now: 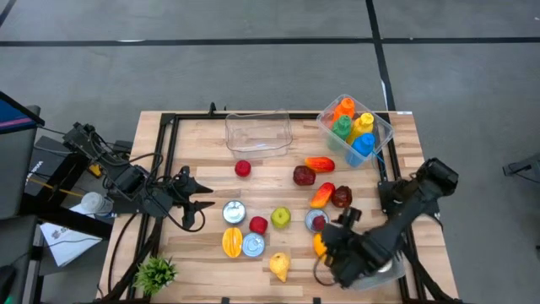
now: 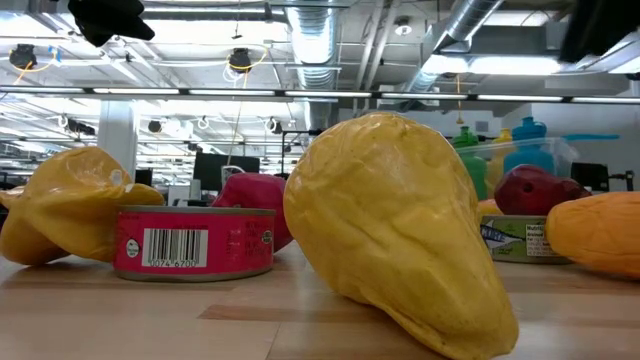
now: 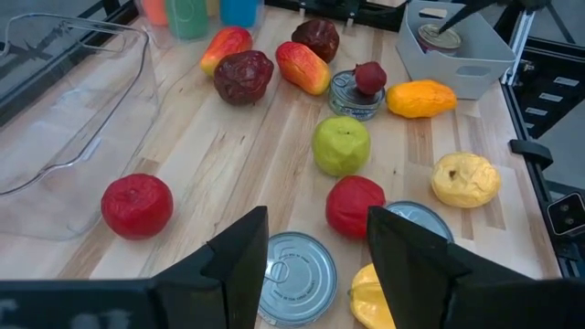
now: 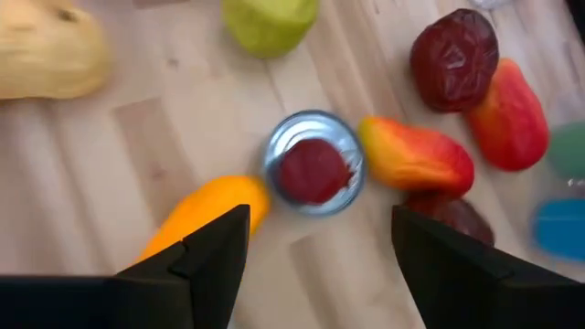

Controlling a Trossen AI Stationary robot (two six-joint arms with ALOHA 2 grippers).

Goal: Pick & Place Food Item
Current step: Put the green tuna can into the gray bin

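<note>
Looming in the low view, a wrinkled yellow fruit (image 2: 400,230) fills the middle and hides most of what lies behind it. Beside it a red-labelled can (image 2: 195,243) with a barcode stands in front of another yellow fruit (image 2: 65,205). Both of my end effectors show in that level view.

From above, both arms appear: my left end effector (image 1: 192,203) sits over the table (image 1: 202,143) near its left edge, fingers spread with nothing between them. My right end effector (image 1: 331,241) is low over the right front, beside an orange fruit (image 1: 319,245). My arm covers part of the grey bin (image 1: 384,272), which is plainer in the left wrist view (image 3: 457,50).

My right wrist view shows released dark fingers (image 4: 215,247) above a silver can (image 4: 313,163) with a small dark-red fruit (image 4: 313,172) resting on its lid. The smooth orange fruit (image 4: 206,212) lies just beside the can, partly behind one finger. That view is blurred, so textures are hard to read.

My left wrist view gives the glossy red tomato (image 3: 137,205), a green apple (image 3: 341,144) and a clear plastic tray (image 3: 64,110), cut off at the edge. A ring-pull can (image 3: 294,278) lies between my parted fingers (image 3: 239,256).
</note>
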